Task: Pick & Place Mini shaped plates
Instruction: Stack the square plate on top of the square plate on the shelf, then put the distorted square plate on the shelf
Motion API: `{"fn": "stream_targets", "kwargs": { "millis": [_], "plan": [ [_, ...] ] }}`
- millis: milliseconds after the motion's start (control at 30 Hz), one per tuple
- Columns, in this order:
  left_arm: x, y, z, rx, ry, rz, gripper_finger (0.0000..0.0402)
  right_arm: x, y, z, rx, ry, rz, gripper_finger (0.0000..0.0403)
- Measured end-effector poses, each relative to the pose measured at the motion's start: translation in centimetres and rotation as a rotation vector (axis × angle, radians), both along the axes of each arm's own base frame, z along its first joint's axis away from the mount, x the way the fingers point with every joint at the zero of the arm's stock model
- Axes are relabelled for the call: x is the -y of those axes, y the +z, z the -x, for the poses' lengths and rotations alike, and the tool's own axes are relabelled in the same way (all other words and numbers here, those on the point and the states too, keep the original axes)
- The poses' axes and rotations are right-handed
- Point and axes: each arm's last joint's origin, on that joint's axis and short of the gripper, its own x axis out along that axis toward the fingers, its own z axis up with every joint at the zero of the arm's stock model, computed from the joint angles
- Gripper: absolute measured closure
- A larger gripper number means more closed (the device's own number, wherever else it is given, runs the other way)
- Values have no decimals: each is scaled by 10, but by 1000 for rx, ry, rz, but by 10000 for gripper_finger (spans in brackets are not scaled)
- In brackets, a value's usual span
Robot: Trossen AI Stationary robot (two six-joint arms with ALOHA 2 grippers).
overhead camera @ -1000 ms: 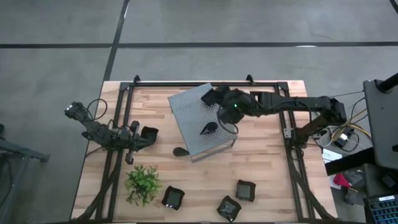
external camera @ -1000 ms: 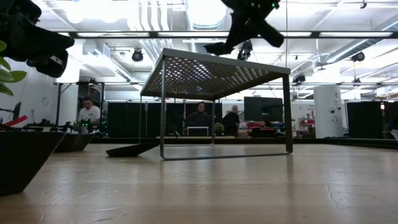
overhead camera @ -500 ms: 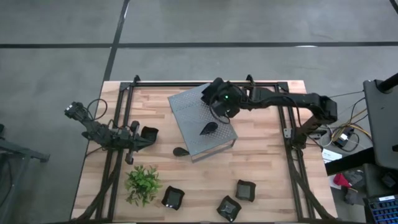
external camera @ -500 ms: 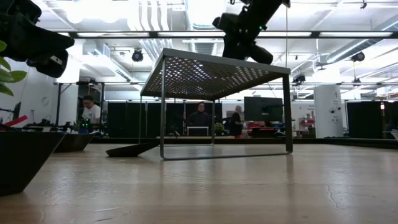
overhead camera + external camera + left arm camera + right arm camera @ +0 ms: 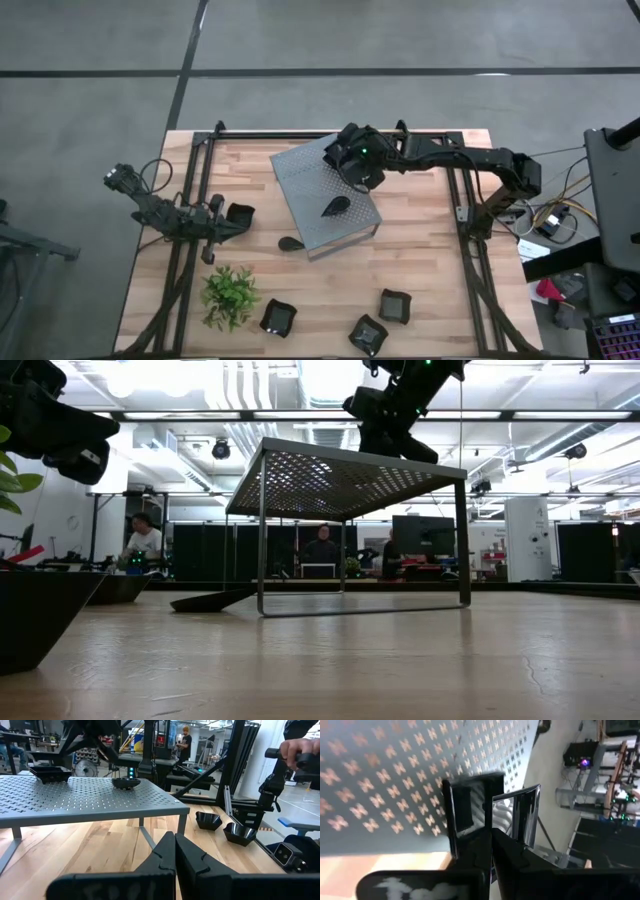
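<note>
My right gripper [image 5: 347, 160] [image 5: 491, 847] is over the far corner of the grey perforated box [image 5: 318, 195], shut on a glossy black square plate [image 5: 331, 150] [image 5: 50, 773]. A leaf-shaped plate [image 5: 335, 208] [image 5: 125, 782] lies on the box top. Another leaf plate [image 5: 290, 243] [image 5: 210, 600] lies on the table by the box's near corner. My left gripper [image 5: 214, 222] [image 5: 175, 862] is shut and empty near the left edge, beside a square plate [image 5: 240, 215]. Three more square plates [image 5: 277, 317] [image 5: 367, 333] [image 5: 395, 305] sit near the table's near edge. My right gripper pinches the square plate by its raised rim [image 5: 496, 831], one finger on each side of the wall. The fingers come slanting down from the table's right. In the left wrist view the plate sits level with its bottom [image 5: 49, 779] on the box top.
A green leafy plant [image 5: 230, 295] stands near the near-left corner. Black frame rails [image 5: 190, 200] [image 5: 462, 210] run along the table's left and right sides. People move in the room behind, and a person's hand [image 5: 295, 750] grips a handle there. Bare wood lies right of the box.
My right gripper moved toward the far edge and slightly left, from over the box's right side to its far corner, and came down. The square plate went with it, from lifted above the box to level at the box top. It has hardly moved in the last half second.
</note>
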Motion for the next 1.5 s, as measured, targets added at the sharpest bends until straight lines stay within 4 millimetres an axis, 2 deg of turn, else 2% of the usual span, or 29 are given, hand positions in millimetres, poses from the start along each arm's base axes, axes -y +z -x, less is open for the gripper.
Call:
{"fn": "stream_targets", "kwargs": {
  "millis": [300,600,800,1133,1500],
  "plan": [
    [0,0,0,0,0,0,401,0,-5,1,-4,5,-25,387],
    [0,0,0,0,0,0,401,0,-6,1,4,-6,-45,322],
    [0,0,0,0,0,0,401,-7,2,7,63,-129,-78,301],
    [0,0,0,0,0,0,401,-45,8,29,-22,-185,-217,307],
    [0,0,0,0,0,0,401,-121,17,58,-100,-176,-472,334]
  ]
}}
